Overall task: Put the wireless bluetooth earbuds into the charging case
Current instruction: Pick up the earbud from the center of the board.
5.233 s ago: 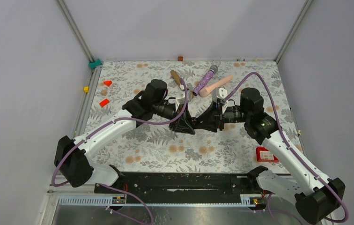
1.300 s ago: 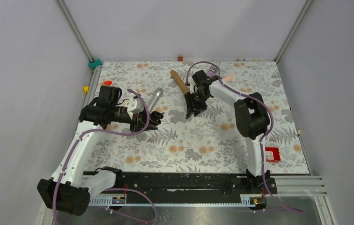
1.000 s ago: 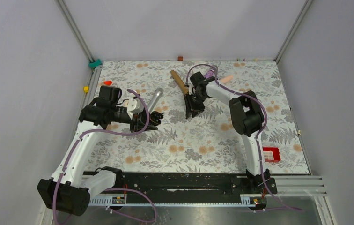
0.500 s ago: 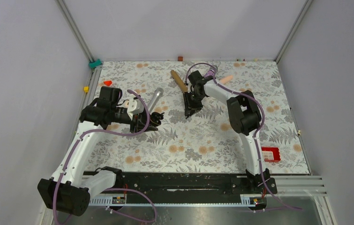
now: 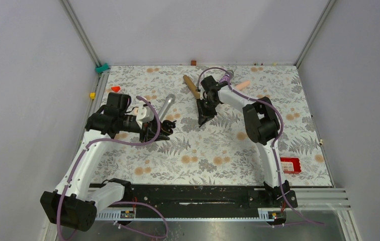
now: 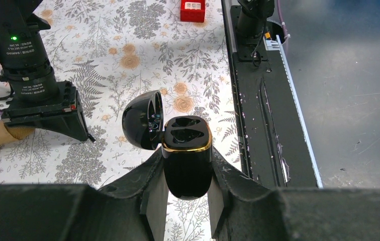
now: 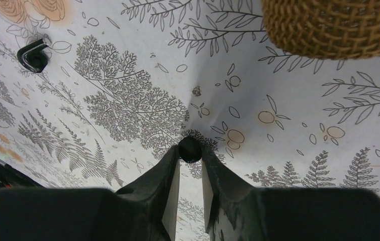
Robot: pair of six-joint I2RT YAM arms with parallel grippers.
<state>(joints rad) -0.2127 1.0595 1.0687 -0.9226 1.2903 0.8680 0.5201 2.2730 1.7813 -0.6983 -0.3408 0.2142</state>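
- Two fingertips of the right gripper (image 7: 189, 156) pinch a tiny black earbud (image 7: 190, 148) lying on the flowered table (image 7: 127, 105). The cloth puckers around it.
- One risk is that the hold sits at the very tips on a rounded bean. The earbud may squirt out or roll as the arm lifts, and the pinched cloth may come up with it.
- The left gripper (image 6: 187, 159) is clamped on the body of the charging case (image 6: 188, 173). Its lid (image 6: 141, 120) is hinged open, and both sockets are bare and face up.
- A second risk, as I judge it, is that the sockets are shaped. An earbud brought over at the wrong turn would perch on the rim rather than seat. A push could then twist the smooth case in its hold.
- A second earbud (image 7: 33, 54) lies apart on the cloth. The brown woven microphone (image 7: 336, 25) is near the gripper, so a sideways sweep could knock either.
- Against the frame from about a second ago, the right wrist has swung a little to the left, while the left arm and case stay put.
- Five seconds ago both grippers met at mid-table; now they are well apart.
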